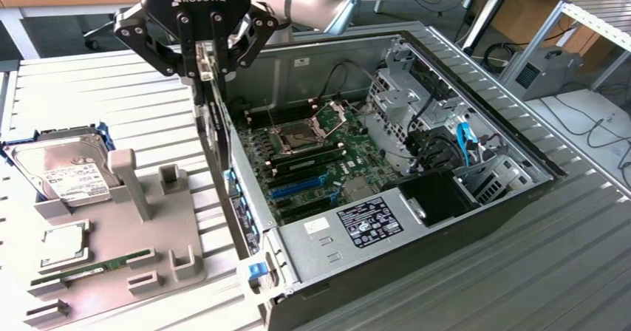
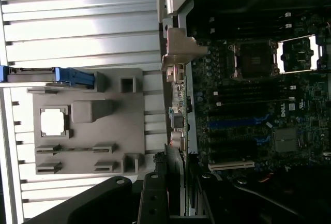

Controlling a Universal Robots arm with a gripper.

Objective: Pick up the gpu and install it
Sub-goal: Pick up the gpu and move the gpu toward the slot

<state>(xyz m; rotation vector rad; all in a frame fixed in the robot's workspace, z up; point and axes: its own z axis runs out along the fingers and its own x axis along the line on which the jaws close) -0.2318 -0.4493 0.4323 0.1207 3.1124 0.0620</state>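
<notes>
My gripper (image 1: 204,69) hangs over the rear wall of the open computer case (image 1: 473,198), shut on the gpu (image 1: 205,57). The card is seen edge-on, as a thin strip between the black fingers. In the wrist view the gpu (image 2: 176,111) runs away from the gripper (image 2: 173,195) as a narrow green edge. Its silver end bracket (image 2: 181,48) is at the far end. There the card lies along the case wall, beside the motherboard (image 2: 258,105) with its blue slots (image 2: 235,123).
A grey parts holder (image 1: 128,227) stands at the exterior view's left of the case. It carries a hard drive (image 1: 64,172), a square processor (image 1: 64,246) and a memory stick (image 1: 94,266). Cables and a drive cage (image 1: 434,124) crowd the case's far side.
</notes>
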